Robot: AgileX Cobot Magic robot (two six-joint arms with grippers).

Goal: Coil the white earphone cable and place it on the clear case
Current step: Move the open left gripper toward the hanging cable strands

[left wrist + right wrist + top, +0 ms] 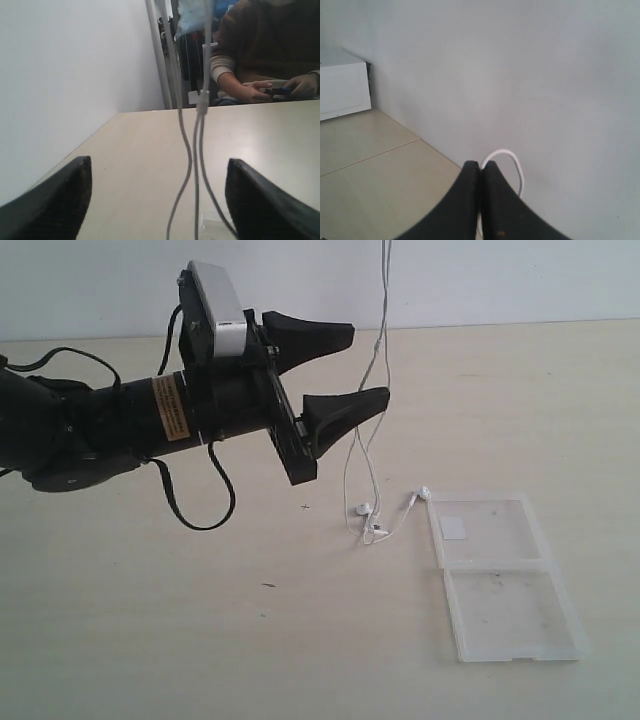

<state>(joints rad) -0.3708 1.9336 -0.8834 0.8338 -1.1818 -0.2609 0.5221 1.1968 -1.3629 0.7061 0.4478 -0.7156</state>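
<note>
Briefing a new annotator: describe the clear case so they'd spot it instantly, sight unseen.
On the beige table, look right of the open left gripper, just past the earbuds of the dangling white earphone cable. The clear case lies open and flat there: two see-through square halves, one bearing a small white sticker.

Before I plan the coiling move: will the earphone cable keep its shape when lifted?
Probably not: the cable hangs in limp, wavy strands, so it looks floppy. Thin, so likely light; its earbuds on the table may drag or swing.
</note>
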